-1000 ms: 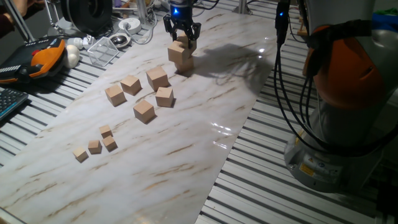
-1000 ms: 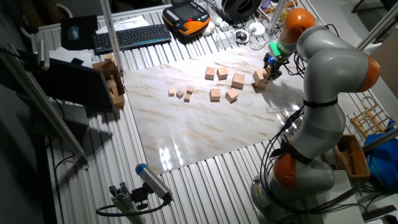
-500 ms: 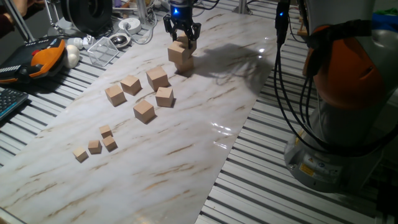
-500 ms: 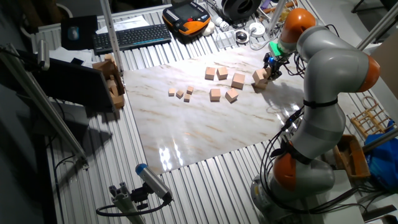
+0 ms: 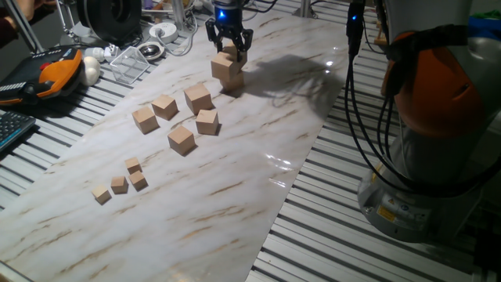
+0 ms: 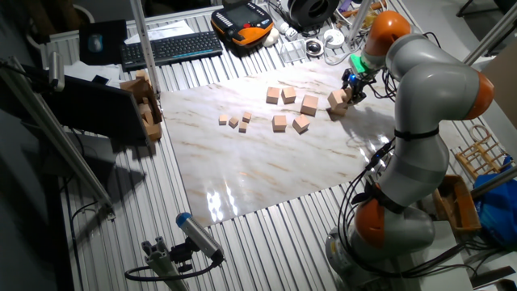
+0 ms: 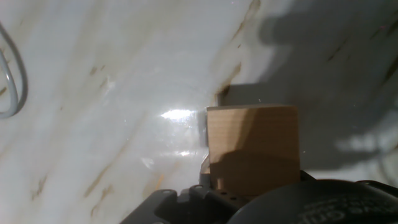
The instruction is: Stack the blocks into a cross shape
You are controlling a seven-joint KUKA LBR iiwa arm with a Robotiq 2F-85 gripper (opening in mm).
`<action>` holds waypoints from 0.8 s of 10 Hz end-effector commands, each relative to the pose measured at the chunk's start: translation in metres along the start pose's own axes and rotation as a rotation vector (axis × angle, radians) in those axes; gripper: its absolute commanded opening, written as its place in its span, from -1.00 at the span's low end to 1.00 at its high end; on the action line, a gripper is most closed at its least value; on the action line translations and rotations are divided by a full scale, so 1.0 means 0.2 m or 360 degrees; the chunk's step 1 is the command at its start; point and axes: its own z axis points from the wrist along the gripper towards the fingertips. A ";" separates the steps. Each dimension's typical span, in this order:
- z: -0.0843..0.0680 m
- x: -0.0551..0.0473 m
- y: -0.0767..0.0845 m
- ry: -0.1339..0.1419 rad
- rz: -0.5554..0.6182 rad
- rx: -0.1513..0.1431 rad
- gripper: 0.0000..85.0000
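Observation:
Three blocks (image 5: 227,67) sit bunched together at the far end of the marble board (image 5: 235,204), also seen as a cluster of blocks (image 6: 337,101) in the other fixed view. My gripper (image 5: 229,43) hangs right over them, and its fingers are closed on the top block (image 5: 229,53) between them. The hand view shows one block (image 7: 252,146) just below the hand; the fingers show there along the bottom. Several loose blocks (image 5: 181,139) lie in the middle of the board, among them one block (image 5: 197,99) nearest the cluster.
Several much smaller cubes (image 5: 119,185) lie near the board's front left. An orange pendant (image 5: 55,70) and a clear plastic box (image 5: 129,63) sit beyond the left edge, a keyboard (image 6: 170,48) farther off. The robot base (image 5: 438,117) and its cables stand at right.

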 end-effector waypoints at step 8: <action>0.00 0.01 0.00 0.0003 -0.0055 -0.0002 -1.00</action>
